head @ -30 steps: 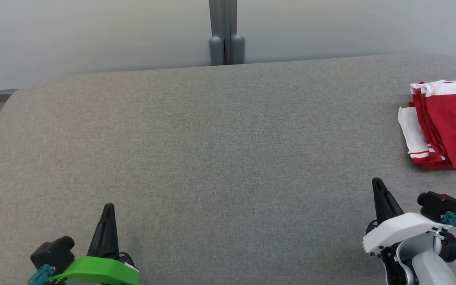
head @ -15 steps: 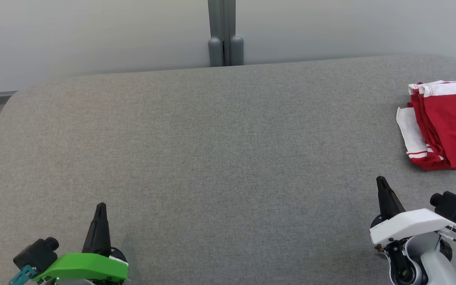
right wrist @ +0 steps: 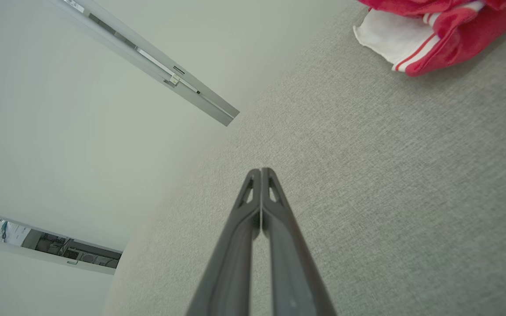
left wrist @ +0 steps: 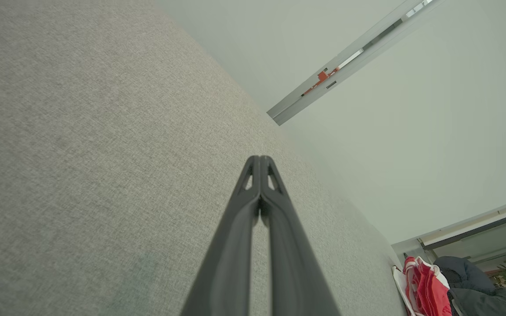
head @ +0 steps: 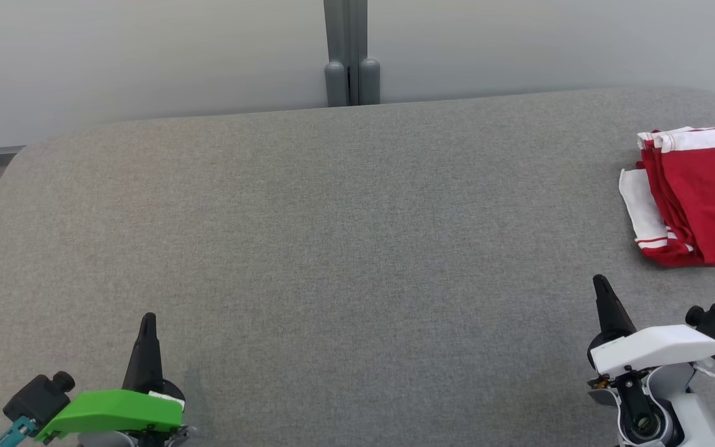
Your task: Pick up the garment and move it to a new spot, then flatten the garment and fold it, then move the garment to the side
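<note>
Looking down from the head view, the garment (head: 708,198) lies as a folded red bundle with white striped trim at the far right of the grey padded bench (head: 332,248), partly cut by the picture's edge. The left jaws sit at the lower left under a green cover (head: 115,413), the right jaws at the lower right under a white cover (head: 655,349). Each pair tapers to one dark tip, pressed together and holding nothing. Both are well apart from the cloth, with the right pair nearer.

In the left wrist view the two fingers (left wrist: 235,245) meet at their tips over bare grey fabric. The garment (left wrist: 426,287) shows small at the lower right, beside a dark bundle (left wrist: 481,298) I cannot identify.

In the right wrist view the fingers (right wrist: 235,245) are likewise closed tip to tip and empty. The garment (right wrist: 437,35) is at the upper right, its white hem nearest the jaws.

The cloth looks light, soft and limp, so it would likely sag and come unfolded if lifted by one layer. A pinch through all layers at the near folded edge, or one at each corner, should keep the stack together. The task appears finished, with the garment folded and set aside.
</note>
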You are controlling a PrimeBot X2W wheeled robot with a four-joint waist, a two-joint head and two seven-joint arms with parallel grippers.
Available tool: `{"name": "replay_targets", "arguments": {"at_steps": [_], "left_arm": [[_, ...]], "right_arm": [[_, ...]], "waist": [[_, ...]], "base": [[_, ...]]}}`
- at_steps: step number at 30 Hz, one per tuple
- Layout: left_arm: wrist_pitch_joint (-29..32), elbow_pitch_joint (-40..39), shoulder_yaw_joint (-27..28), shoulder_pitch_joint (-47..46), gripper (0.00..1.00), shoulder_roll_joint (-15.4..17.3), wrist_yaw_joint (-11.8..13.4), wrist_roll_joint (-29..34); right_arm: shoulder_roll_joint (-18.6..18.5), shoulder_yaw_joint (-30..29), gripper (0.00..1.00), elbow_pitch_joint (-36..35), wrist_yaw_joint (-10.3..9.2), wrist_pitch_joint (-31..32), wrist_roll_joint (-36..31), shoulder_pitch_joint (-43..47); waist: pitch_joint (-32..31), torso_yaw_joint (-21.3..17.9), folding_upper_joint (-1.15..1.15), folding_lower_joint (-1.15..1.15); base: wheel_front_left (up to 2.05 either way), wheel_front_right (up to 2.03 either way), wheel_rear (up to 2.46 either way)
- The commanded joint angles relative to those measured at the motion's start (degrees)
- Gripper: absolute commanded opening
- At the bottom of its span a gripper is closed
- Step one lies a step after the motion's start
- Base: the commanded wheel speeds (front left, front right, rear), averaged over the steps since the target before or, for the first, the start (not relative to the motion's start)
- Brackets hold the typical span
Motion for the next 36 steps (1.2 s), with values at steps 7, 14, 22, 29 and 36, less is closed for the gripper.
{"name": "replay_targets", "arguments": {"at_steps": [7,14,22,29,36], "left_arm": [[1.3,-0.9,0.8,-2.0,0.00,0.7,-0.1,-5.8],[2.5,-0.9,1.3,-2.3,0.00,0.7,-0.1,-9.9],[3.7,-1.0,1.8,-2.7,0.00,0.7,-0.1,-14.4],[4.8,-1.1,2.3,-3.0,0.00,0.7,-0.1,-17.9],[5.8,-1.1,2.8,-3.2,0.00,0.7,-0.1,-21.3]], "right_arm": [[0.0,-0.8,0.00,-1.5,-0.01,1.4,5.7,0.1],[0.2,-1.3,0.00,-2.0,0.00,2.4,10.1,0.2],[0.5,-1.9,0.00,-2.5,-0.01,3.5,14.7,0.4],[0.6,-2.3,0.00,-2.8,-0.01,4.4,18.3,0.5],[0.8,-2.7,0.00,-3.2,-0.01,5.2,21.9,0.7]], "waist": [[-0.1,-0.1,0.00,0.00],[-0.3,-0.2,0.00,0.00],[-0.4,-0.3,0.00,0.00],[-0.5,-0.4,0.00,0.00],[-0.6,-0.5,0.00,0.00]], "base": [[0.00,0.00,0.00],[0.00,0.00,0.00],[0.00,0.00,0.00],[0.00,0.00,0.00],[0.00,0.00,0.00]]}}
